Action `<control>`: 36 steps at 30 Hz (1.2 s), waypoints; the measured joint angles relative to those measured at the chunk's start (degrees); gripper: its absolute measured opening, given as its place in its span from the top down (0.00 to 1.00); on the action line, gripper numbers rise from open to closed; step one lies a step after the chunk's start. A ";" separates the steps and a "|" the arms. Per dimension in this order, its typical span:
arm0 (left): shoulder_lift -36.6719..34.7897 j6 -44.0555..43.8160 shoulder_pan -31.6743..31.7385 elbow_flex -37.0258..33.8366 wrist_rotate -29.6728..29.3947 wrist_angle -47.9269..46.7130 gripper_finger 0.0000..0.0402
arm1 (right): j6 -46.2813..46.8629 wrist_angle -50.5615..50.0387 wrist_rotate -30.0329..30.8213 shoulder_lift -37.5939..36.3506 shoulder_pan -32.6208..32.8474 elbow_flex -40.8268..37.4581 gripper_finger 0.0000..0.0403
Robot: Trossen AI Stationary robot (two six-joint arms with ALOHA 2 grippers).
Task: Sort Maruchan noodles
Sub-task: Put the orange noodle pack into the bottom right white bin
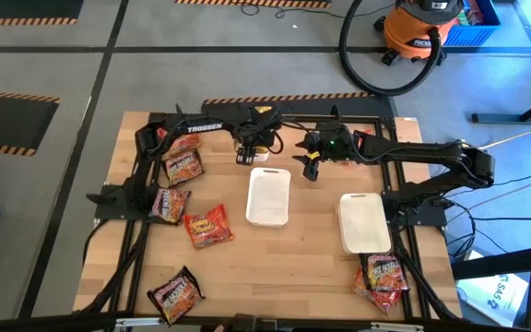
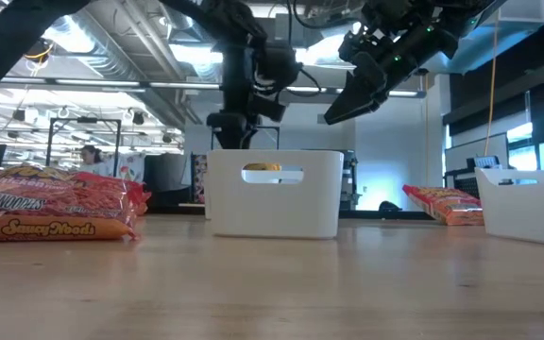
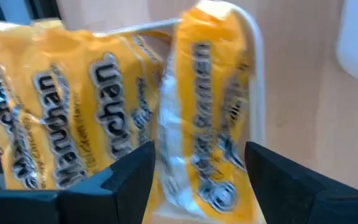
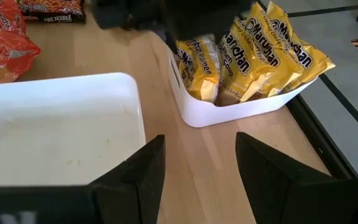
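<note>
My left claw hangs released astride an upright yellow packet in the white bin; light, crinkly, slippery, so I'd pinch its flat faces mid-body.

A: What can you read anywhere?

B: "Maruchan" in black letters on the yellow packets in the left wrist view, and the same word on the yellow packets in the white bin seen from the right wrist.

A: Anything on the robot?

B: "TROSSEN" in white on the left arm, high view.

A: And the low view?

B: The red-orange packet on the tabletop says "Saucy Noods", with part of "Maruchan" beside it. Other print is too small to read.
</note>
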 joint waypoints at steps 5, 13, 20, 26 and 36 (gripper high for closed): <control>-4.60 -4.39 -1.01 0.09 0.54 -2.94 0.40 | 0.00 -0.02 0.02 -0.01 0.00 0.00 0.56; -18.16 -13.04 0.30 -9.70 8.31 -0.65 0.40 | -0.02 -0.12 0.02 -0.02 0.00 0.02 0.56; -35.31 -17.35 0.10 -33.50 7.85 17.98 0.40 | -0.13 0.59 0.02 -0.02 0.02 0.02 0.56; -48.08 -23.37 -2.07 -49.98 7.61 34.02 0.40 | 1.33 3.13 -0.38 0.24 0.02 0.02 0.56; -55.58 -31.70 -9.45 -63.97 11.48 51.17 0.40 | 4.81 6.86 -6.43 2.38 0.22 0.04 0.56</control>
